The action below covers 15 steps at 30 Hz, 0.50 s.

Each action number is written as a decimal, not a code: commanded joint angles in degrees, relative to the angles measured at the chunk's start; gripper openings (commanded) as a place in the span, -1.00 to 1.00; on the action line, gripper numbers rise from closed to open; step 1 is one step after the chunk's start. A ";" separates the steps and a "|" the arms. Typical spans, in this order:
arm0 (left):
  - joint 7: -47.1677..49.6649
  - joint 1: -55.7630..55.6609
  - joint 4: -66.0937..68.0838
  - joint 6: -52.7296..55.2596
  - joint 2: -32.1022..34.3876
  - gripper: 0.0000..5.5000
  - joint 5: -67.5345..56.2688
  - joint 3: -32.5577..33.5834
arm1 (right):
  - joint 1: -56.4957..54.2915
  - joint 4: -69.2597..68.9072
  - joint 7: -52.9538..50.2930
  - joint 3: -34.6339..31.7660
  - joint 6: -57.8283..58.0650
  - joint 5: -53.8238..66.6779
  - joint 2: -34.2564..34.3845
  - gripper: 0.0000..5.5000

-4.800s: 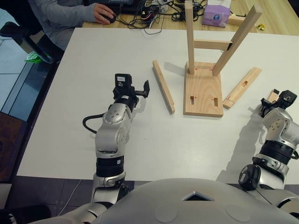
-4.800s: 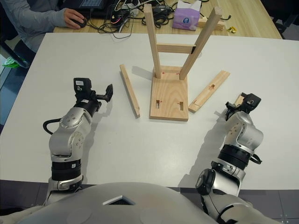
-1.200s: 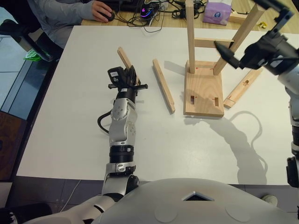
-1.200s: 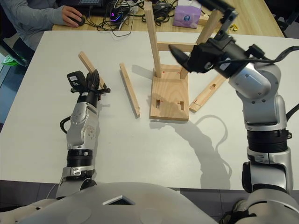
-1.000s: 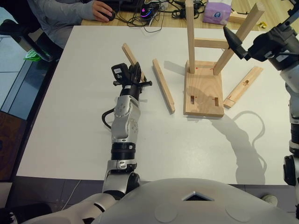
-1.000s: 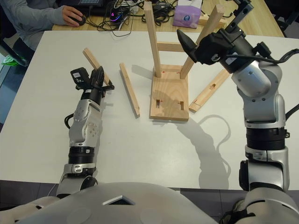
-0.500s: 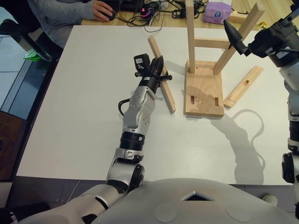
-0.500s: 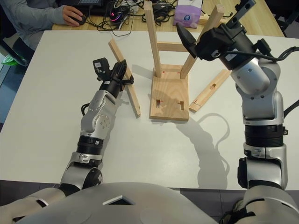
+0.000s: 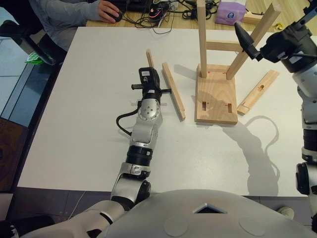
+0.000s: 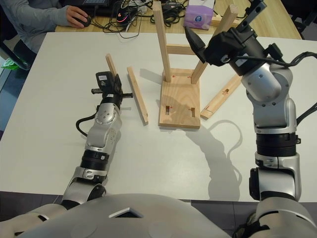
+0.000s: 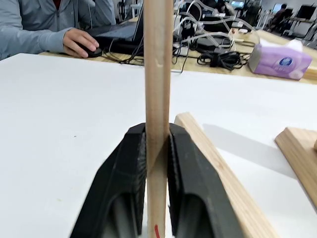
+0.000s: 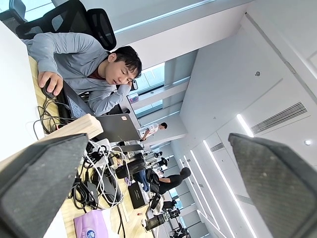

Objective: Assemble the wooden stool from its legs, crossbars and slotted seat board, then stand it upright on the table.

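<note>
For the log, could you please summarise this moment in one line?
left gripper: shut on pale wooden bar | right gripper: open, raised

The left end effector [image 9: 150, 85] hides the lower end of its crossbar [image 9: 149, 57].

Silver arms [image 9: 140, 130], black cable [image 9: 121, 124], black pads [image 11: 124, 168], seemingly ribbed

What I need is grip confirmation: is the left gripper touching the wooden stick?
Touching. In the left wrist view the left gripper clamps the stick, its fingers pressed against both sides, with no gap.
</note>
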 commanded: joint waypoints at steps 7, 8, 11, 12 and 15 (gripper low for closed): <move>-10.49 -0.30 -1.42 4.87 -10.23 -0.85 -18.33 2.20 | 0.82 0.50 -0.65 0.17 0.36 -0.77 0.43 0.96; -11.64 -0.50 -1.00 5.48 -10.38 -0.85 -20.20 2.01 | 0.94 0.41 -0.70 0.13 0.47 -0.79 0.48 0.96; -13.29 -0.78 -0.72 4.74 -10.96 -0.85 -24.70 2.69 | 1.00 0.52 -0.92 0.33 0.50 -0.90 0.74 0.96; -13.72 -0.85 -1.08 4.14 -11.09 -0.85 -25.94 2.87 | 1.09 0.69 -1.01 0.45 0.37 -0.91 0.79 0.96; -14.17 -1.01 -1.20 3.32 -11.36 -0.85 -28.90 2.84 | 1.42 0.63 -1.18 0.67 0.36 -0.85 0.86 0.96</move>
